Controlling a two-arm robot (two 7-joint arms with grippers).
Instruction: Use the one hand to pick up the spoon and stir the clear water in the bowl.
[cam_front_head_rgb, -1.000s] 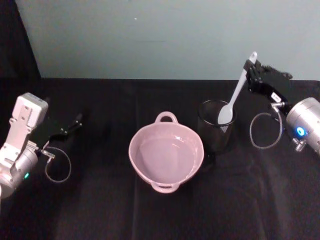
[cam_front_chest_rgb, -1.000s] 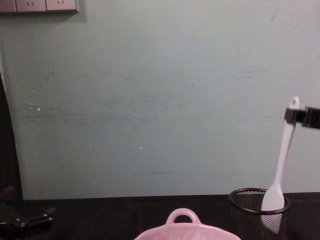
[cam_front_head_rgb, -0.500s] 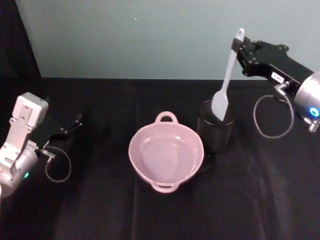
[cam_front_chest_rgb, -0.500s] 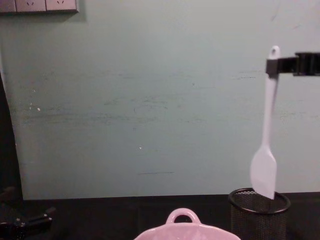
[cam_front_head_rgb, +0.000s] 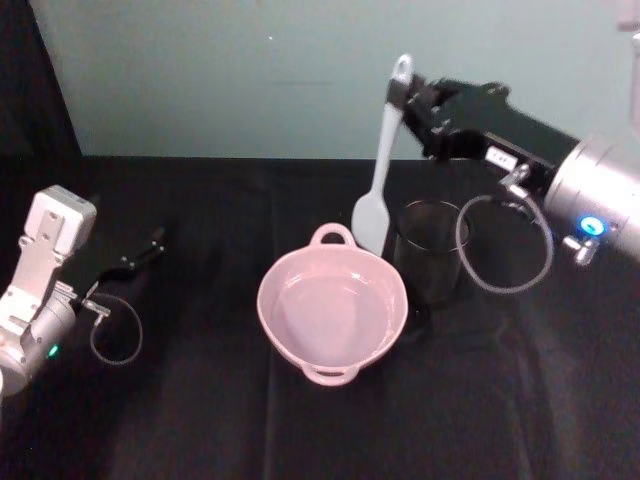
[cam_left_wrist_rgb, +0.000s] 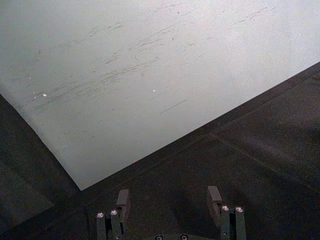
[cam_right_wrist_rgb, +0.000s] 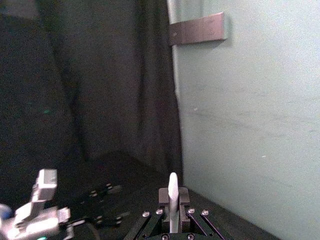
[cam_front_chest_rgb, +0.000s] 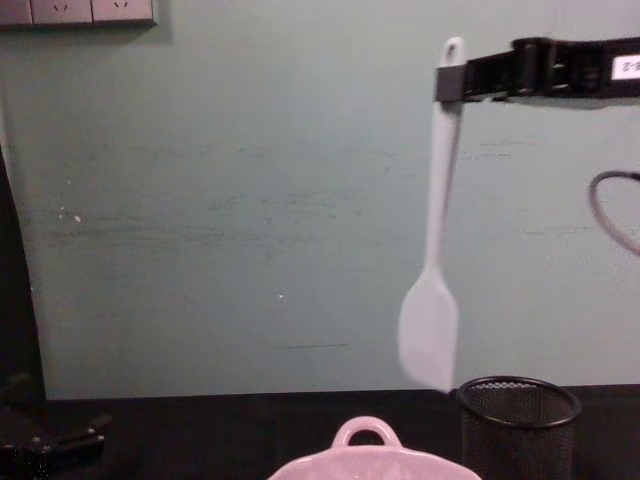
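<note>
Your right end effector (cam_front_head_rgb: 408, 93), clamped on the spoon (cam_front_head_rgb: 382, 165) near its handle tip, is carrying it clear of the mesh cup (cam_front_head_rgb: 430, 265), blade now hanging seemingly just past the bowl (cam_front_head_rgb: 272, 288) rim at 1 o'clock, ready for dipping, while the left end effector (cam_front_head_rgb: 140, 256) is idling open at 9 o'clock.

Dim room; wall (cam_front_chest_rgb: 250, 200) evenly lit; faint sheen on bowl (cam_front_head_rgb: 275, 290).
</note>
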